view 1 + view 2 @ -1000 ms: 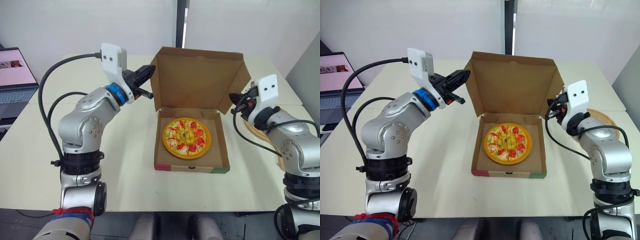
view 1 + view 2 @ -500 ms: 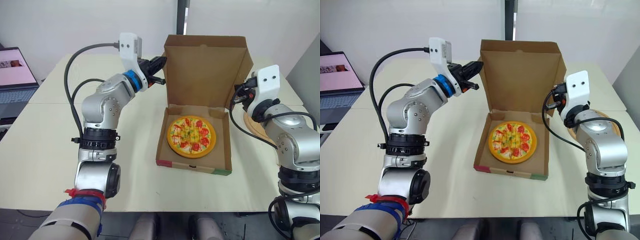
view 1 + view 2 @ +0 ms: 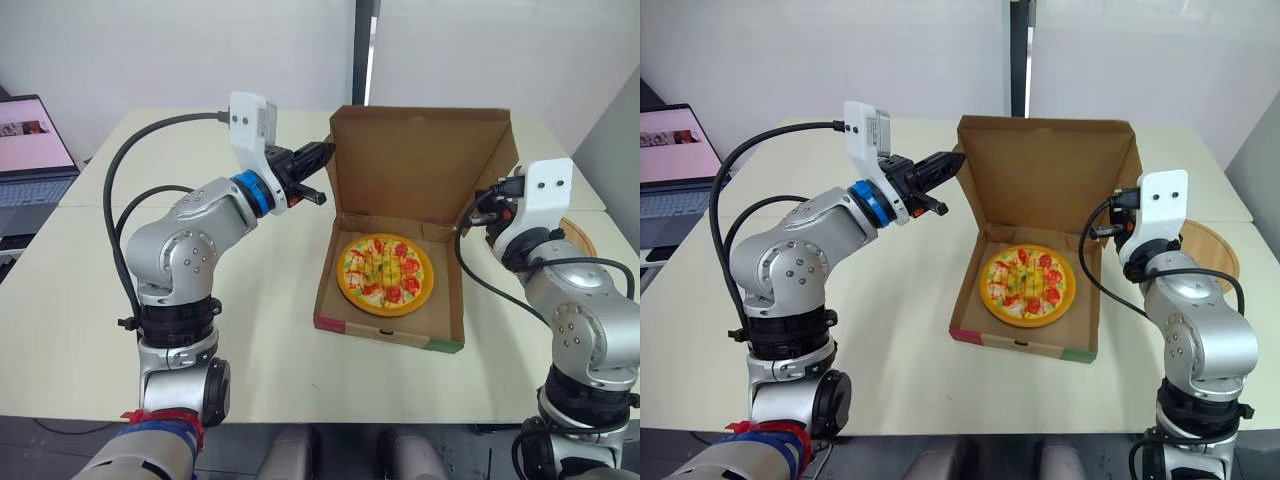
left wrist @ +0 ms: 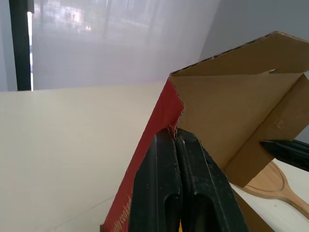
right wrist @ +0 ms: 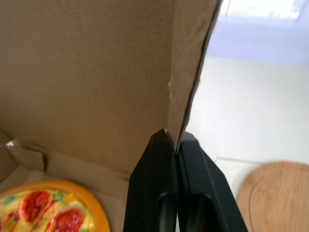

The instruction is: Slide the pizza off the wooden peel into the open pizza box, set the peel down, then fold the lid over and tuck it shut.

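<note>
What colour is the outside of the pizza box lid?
Red with pale lettering. The lid shows it best in the left wrist view.

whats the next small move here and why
Probably fold the lid down over the pizza: it already lies in the box, the peel is set down, and left tool and right tool each pinch a lid edge.
</note>
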Robot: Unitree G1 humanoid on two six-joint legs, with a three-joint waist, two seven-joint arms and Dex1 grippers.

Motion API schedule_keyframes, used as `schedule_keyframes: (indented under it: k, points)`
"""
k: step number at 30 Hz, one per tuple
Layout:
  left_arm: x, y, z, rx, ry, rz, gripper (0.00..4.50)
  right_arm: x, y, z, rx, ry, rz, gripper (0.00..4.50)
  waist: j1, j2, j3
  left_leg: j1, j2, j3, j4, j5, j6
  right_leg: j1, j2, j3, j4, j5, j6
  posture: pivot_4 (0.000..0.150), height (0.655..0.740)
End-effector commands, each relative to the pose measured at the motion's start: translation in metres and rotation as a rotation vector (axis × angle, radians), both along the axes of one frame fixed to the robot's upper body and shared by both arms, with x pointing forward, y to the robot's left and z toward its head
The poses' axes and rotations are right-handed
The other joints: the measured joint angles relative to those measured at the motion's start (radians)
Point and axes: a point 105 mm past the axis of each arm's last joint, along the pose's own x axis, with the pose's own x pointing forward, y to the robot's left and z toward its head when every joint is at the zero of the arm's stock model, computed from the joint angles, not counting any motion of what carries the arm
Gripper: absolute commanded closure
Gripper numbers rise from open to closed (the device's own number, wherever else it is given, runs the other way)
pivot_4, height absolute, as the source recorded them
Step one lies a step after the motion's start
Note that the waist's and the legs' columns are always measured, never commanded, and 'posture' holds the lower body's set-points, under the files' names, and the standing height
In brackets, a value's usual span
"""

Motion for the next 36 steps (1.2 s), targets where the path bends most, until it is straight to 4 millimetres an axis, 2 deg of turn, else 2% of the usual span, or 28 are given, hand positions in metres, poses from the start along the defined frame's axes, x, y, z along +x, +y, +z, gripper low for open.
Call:
schedule_keyframes:
  k: [1,4,9,19,24,30,36]
  points:
    - [-0.012,-0.007,-0.001,0.000,0.008,-0.044,4.49,-0.015,0.021,0.007,0.020,-0.034,0.070,4.50,-0.003,0.000,0.000,0.000,0.000,0.000,0.000,0.000,0.000,0.000,0.000,0.000,0.000,0.000,0.000,0.150,0.7281]
    - [-0.014,-0.008,-0.004,-0.011,0.026,-0.039,4.49,-0.021,0.025,-0.006,0.042,0.004,0.062,4.50,-0.003,0.000,0.000,0.001,0.000,0.000,-0.001,0.000,0.000,0.000,0.001,0.000,0.001,0.000,0.000,0.150,0.7281]
    - [-0.020,-0.005,-0.011,-0.040,0.073,-0.035,4.49,-0.029,0.028,-0.016,0.060,0.018,0.050,4.50,-0.003,0.000,-0.001,0.001,0.000,0.000,0.000,0.000,0.000,0.000,0.001,0.001,0.001,0.000,0.000,0.150,0.7281]
    - [-0.040,0.019,-0.036,-0.055,0.158,0.010,4.49,-0.042,0.035,-0.029,0.101,-0.002,0.044,4.50,-0.003,0.001,-0.002,0.002,0.001,0.000,-0.001,0.000,0.000,0.001,0.002,0.002,0.001,0.000,0.000,0.150,0.7281]
    - [-0.050,0.023,-0.051,-0.050,0.196,0.022,4.49,-0.047,0.041,-0.038,0.107,-0.014,0.056,4.50,-0.003,0.001,-0.003,0.003,0.001,0.000,-0.001,0.001,-0.001,0.001,0.003,0.002,0.000,0.000,0.000,0.150,0.7281]
    - [-0.056,0.032,-0.070,-0.024,0.236,0.067,4.49,-0.057,0.043,-0.057,0.086,-0.024,0.076,4.50,-0.003,0.001,-0.011,0.004,0.001,0.000,-0.002,0.001,-0.001,0.002,0.004,0.003,0.000,0.000,0.000,0.150,0.7281]
    - [-0.060,0.034,-0.075,-0.020,0.242,0.084,4.49,-0.061,0.041,-0.077,0.079,-0.014,0.085,4.50,0.000,0.001,-0.013,0.005,0.002,-0.001,-0.002,0.001,-0.001,0.004,0.006,0.003,-0.002,0.000,0.000,0.150,0.7281]
